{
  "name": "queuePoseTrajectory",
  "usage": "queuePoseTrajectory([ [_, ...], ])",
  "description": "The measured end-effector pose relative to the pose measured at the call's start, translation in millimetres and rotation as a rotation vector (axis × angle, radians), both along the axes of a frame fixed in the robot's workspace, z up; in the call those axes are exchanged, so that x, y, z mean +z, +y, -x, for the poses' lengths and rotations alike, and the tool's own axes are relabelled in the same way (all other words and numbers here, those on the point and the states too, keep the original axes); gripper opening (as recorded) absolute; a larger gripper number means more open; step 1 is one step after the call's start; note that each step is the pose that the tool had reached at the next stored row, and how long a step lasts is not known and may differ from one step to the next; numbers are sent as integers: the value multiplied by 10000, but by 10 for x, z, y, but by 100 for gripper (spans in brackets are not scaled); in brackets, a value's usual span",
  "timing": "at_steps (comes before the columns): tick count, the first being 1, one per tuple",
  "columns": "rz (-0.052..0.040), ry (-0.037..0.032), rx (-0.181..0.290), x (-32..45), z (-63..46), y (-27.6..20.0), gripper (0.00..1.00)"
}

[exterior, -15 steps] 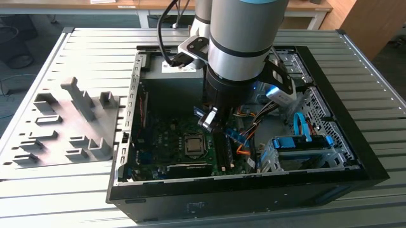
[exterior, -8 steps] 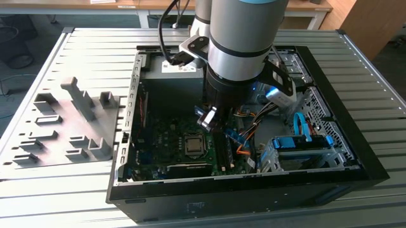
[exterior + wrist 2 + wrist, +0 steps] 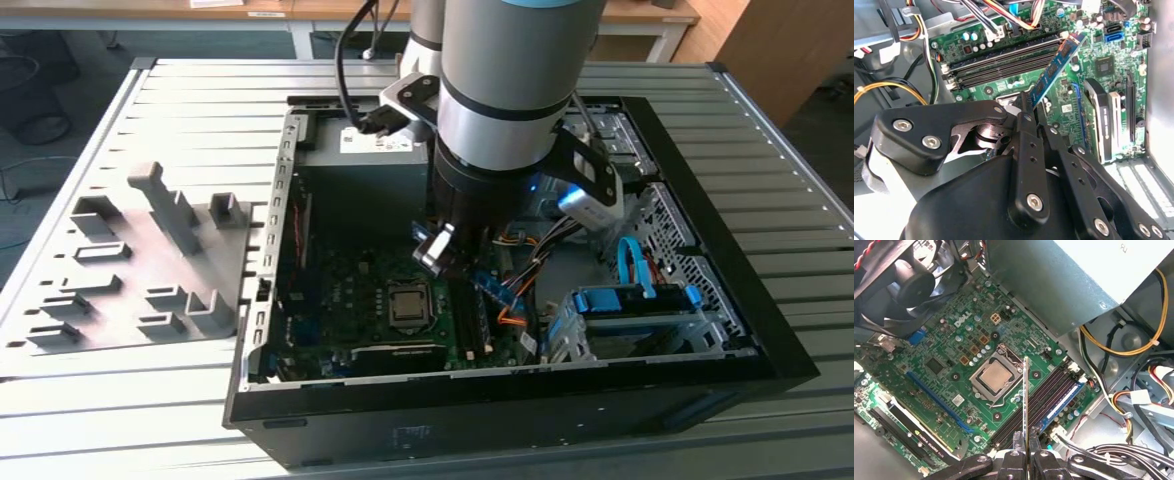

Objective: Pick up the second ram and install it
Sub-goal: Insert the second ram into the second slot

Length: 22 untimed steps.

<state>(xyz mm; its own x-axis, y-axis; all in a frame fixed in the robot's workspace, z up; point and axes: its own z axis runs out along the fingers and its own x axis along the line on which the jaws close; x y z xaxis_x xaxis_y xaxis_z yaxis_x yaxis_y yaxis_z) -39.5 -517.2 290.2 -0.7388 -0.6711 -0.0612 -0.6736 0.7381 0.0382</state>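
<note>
My gripper point(image 3: 445, 252) hangs inside the open computer case point(image 3: 694, 350), above the green motherboard point(image 3: 340, 300). It is shut on the second ram point(image 3: 1056, 67), a thin blue stick with dark chips. In the first wrist view the second ram point(image 3: 1026, 400) is edge-on between the fingers of the gripper point(image 3: 1026, 441). It hovers tilted over the row of memory slots point(image 3: 1046, 395) beside the processor socket point(image 3: 994, 376), without touching them. A bluish module point(image 3: 1064, 399) sits in the outer slot. In the second wrist view the gripper point(image 3: 1032, 104) holds the stick near its middle.
Grey holder blocks point(image 3: 147, 275) stand on the slatted table at the exterior view's left. The power supply point(image 3: 367, 170) lies just behind the gripper. Orange and yellow cables point(image 3: 514, 300) and a blue drive cage point(image 3: 627, 310) crowd the exterior view's right. A fan point(image 3: 911, 275) and a graphics card point(image 3: 904, 427) flank the board.
</note>
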Motion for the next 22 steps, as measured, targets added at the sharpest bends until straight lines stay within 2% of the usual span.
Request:
queuePoseTrajectory([
  [22,0,0,-985,-1,0,0,14],
])
